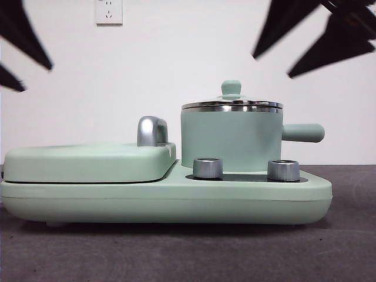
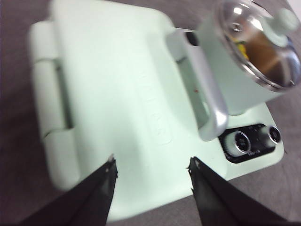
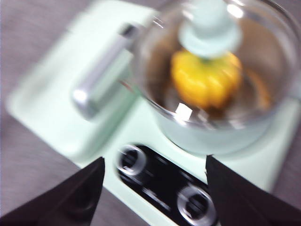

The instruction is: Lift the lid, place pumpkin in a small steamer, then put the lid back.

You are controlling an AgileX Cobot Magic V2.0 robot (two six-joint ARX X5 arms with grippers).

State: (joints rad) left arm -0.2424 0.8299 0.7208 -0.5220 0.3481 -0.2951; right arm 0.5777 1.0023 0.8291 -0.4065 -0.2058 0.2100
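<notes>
The glass lid [image 1: 232,104] sat on the small steamer [image 1: 231,141], the pumpkin [image 3: 206,79] inside. Both grippers hung above, jaws wide and empty: left gripper [image 2: 153,170] at ten o'clock, right gripper [image 3: 155,175] at one o'clock

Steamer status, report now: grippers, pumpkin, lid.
Left gripper and right gripper open, empty, clear above. Pumpkin inside small steamer. Lid seated on the rim. Nothing in the way.
</notes>
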